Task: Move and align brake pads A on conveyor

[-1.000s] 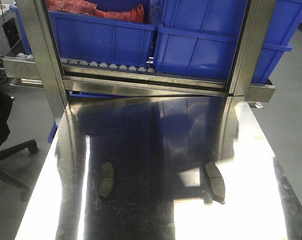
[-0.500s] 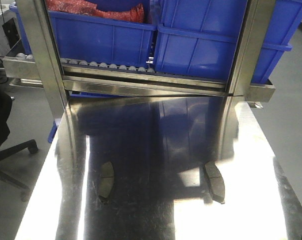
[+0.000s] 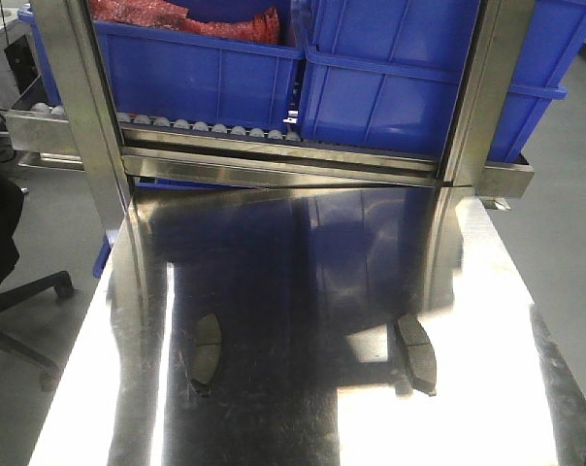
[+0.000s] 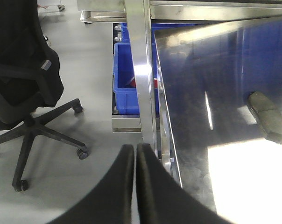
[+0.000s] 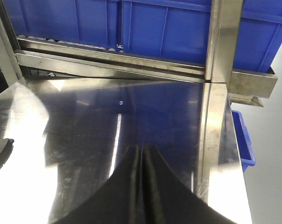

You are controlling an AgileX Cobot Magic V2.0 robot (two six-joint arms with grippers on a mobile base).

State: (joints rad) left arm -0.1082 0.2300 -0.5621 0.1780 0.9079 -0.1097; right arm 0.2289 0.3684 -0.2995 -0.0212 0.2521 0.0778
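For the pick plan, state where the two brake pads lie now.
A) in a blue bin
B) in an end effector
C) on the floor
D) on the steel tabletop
D: one pad and a second pad lie apart on the shiny steel tabletop.

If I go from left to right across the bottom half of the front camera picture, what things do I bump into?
Black chair leg → left brake pad → right brake pad. Both pads lie on the shiny steel table.
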